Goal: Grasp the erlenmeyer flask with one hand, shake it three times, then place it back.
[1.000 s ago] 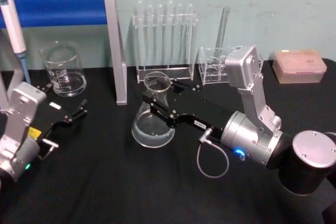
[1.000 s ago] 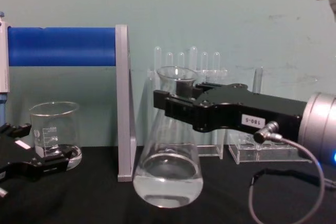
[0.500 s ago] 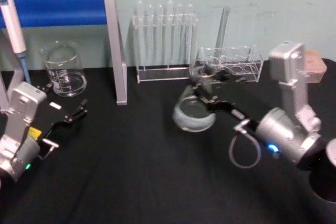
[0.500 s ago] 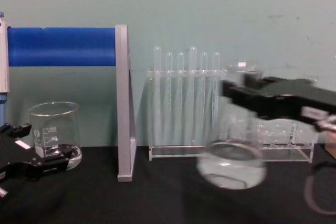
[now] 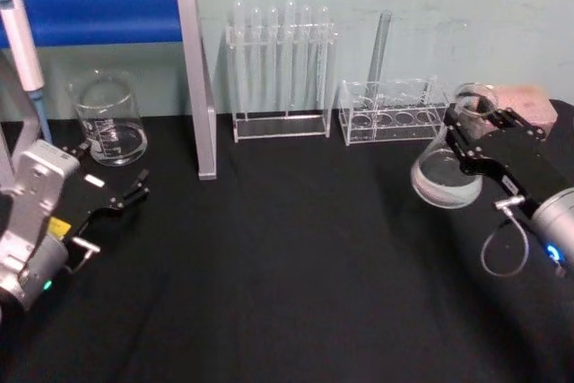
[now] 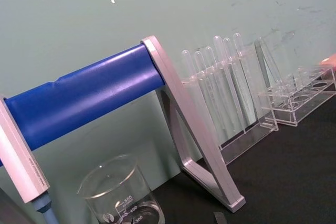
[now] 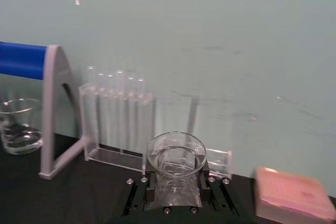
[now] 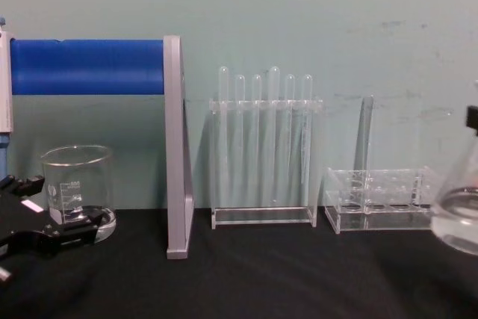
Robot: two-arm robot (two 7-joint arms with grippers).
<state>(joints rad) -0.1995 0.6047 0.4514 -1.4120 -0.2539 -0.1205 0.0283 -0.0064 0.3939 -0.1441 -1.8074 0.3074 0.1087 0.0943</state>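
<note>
**Item 1.** Clear glass conical erlenmeyer flask (image 5: 444, 172), with a narrow neck, a flared rim and a shallow pool of clear liquid in its wide base.
- It was at the far right of the black table (image 5: 269, 284).
- It lay beside the right end of the low clear acrylic rack (image 5: 392, 112) and near the pale pink box (image 5: 523, 100).
- It leaned, with the base swung toward the robot's left and the rim toward its right.
- Whether the base touched the table could not be told.

**Item 2.** Black right gripper (image 5: 468, 127). The fingers were clamped on the flask's neck just under the rim, one on each side, as the right wrist view showed.

**Item 3.** Black left gripper (image 5: 137, 185), at the table's left, near the straight-walled clear glass beaker (image 5: 109, 123). The fingers stood parted with nothing between them.

**Item 4.** Blue cylindrical bar (image 5: 99, 13), carried on a grey metal frame (image 5: 199, 87) at the back left.

**Item 5.** Tall clear rack of six test tubes (image 5: 282, 69), upright at the back centre. The low acrylic rack held a single glass tube (image 5: 380, 47), standing upright.
</note>
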